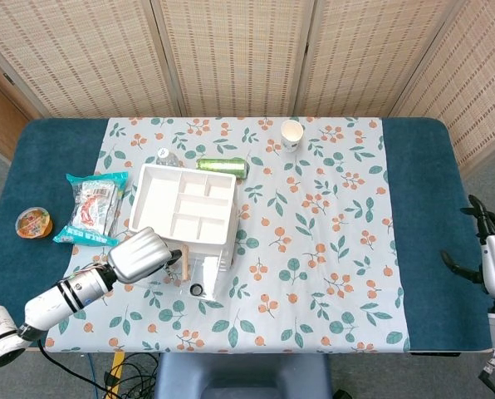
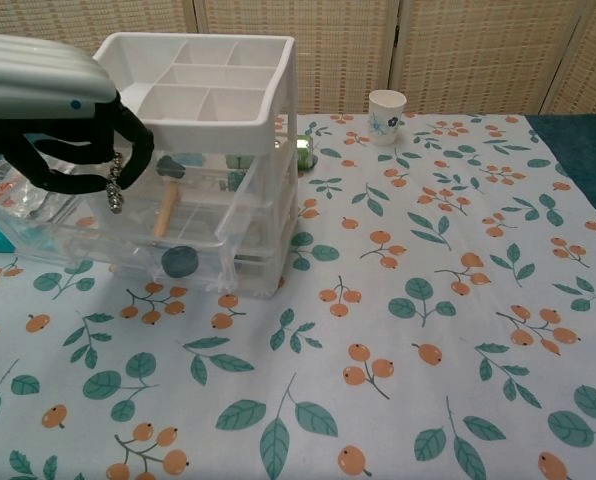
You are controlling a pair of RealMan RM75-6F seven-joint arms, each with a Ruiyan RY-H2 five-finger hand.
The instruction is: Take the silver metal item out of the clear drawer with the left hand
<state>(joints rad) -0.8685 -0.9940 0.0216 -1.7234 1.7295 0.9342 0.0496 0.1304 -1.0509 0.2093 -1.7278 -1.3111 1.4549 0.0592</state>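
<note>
While curled, the left hand (image 2: 63, 125) pinches a beaded silver chain (image 2: 114, 192) above the clear plastic drawer (image 2: 128, 245). Right hand (image 1: 490, 259): open and empty.

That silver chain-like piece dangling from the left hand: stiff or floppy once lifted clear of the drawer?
Probably floppy: the silver metal item hangs straight down from the left hand like linked beads, so it may swing. Likely light, since a fingertip pinch carries it. Its shine hints it could slip.

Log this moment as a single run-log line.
left hand: pinches silver metal item above open clear drawer | right hand: idle at table edge
</note>
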